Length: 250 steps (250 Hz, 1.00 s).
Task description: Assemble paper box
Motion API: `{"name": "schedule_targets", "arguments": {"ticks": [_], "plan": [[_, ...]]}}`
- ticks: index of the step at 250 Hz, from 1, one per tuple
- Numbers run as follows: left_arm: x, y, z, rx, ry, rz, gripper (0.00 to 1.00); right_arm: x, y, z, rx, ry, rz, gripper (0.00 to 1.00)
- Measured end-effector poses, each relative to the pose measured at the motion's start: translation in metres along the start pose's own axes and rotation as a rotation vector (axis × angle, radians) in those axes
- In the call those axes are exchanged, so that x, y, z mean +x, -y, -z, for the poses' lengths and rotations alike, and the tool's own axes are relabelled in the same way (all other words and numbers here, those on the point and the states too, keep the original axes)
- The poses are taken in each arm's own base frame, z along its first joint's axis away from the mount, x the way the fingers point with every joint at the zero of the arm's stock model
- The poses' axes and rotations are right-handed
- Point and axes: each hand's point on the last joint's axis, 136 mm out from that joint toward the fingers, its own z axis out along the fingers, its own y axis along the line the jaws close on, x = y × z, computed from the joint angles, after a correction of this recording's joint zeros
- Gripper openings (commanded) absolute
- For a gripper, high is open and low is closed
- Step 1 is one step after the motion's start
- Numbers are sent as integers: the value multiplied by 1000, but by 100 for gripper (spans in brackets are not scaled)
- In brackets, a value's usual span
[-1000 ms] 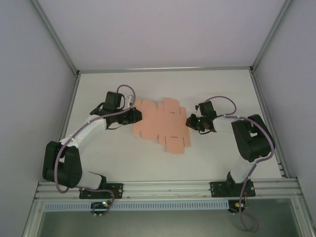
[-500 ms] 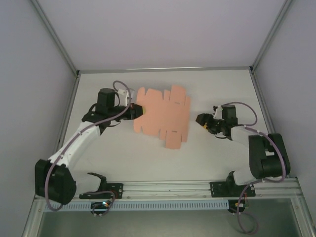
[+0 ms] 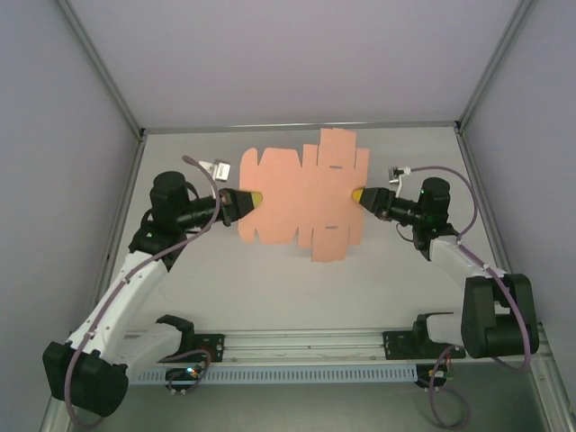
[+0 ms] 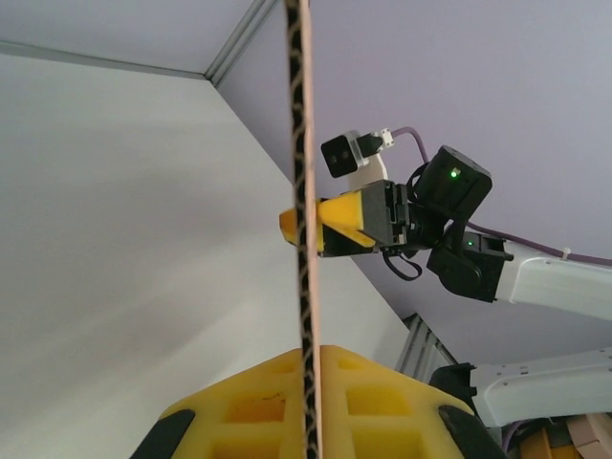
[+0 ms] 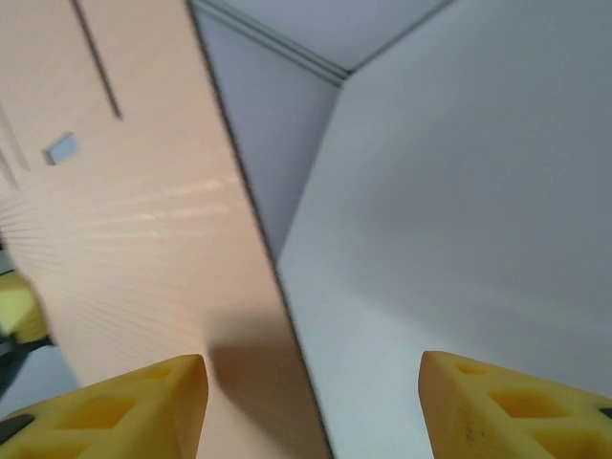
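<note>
The die-cut paper box sheet (image 3: 301, 193), lying flat a second ago, is now being held raised above the table (image 3: 405, 279). Its 9 o'clock edge is being clamped by the left gripper (image 3: 245, 200). The right gripper (image 3: 362, 195), fingers now apart, is being positioned astride the 3 o'clock edge. A second grip is judged to be pending before folding.

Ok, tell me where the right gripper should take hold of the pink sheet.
Probably its right edge, from the right: the sheet is thin and flat, the left gripper pinches the opposite edge, and the open right gripper can straddle it.
</note>
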Motion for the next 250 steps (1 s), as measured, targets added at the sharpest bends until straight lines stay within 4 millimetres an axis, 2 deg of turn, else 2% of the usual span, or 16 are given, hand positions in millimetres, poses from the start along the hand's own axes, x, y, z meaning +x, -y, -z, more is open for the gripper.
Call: {"name": "schedule_targets", "arguments": {"ticks": [1,15,54,84,108,143,158,175,198,206,216,235,250], "plan": [[0,0,0,1,0,0,3,0,-1,0,-5,1,2,48],[-1,1,0,5,7,-3,3,-2,-11,1,-37,0,17,28],[-3,-3,2,-10,21,-2,2,-6,-14,5,-39,14,10,0],[2,-19,0,-64,26,22,2,-3,-18,5,14,7,16,0],[3,-39,-1,-137,38,32,3,-5,-24,-1,141,8,88,0],[19,-86,-8,-307,23,75,5,3,-68,-16,254,-48,268,0],[30,-100,-12,-355,-1,94,7,11,-78,-20,295,-81,322,0],[42,-108,-19,-384,-30,101,8,21,-77,-25,357,-127,361,0],[56,-118,-27,-415,-63,112,8,31,-64,-34,459,-193,403,0],[62,-123,-29,-426,-75,121,12,34,-59,-39,498,-221,423,0],[71,-131,-31,-442,-91,135,23,39,-54,-45,546,-253,455,0],[93,-149,-34,-483,-135,183,29,44,-45,-56,634,-308,528,0],[112,-164,-33,-523,-173,219,45,46,-38,-60,692,-346,579,0]]}}
